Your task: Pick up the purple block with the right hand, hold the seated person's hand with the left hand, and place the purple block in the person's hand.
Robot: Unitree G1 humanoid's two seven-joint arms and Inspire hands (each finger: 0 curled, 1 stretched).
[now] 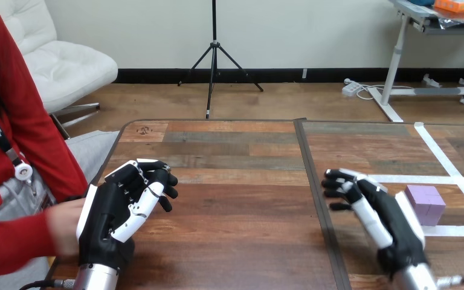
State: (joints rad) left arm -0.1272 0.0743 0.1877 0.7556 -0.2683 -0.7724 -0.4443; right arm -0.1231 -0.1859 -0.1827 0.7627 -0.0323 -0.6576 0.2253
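The purple block rests on the table at the right, inside a square marked with white tape. My right hand lies just left of the block, its back close beside it, fingers loosely bent and holding nothing. My left hand hovers near the table's left edge with relaxed, lightly bent fingers around nothing. The person's hand, coming from a red sleeve, is right against the outer side of my left hand. My fingers are not round it, and I cannot tell whether the two touch.
The person sits at the table's left side. A dark seam runs front to back through the wooden table between my hands. White tape lines continue toward the right edge.
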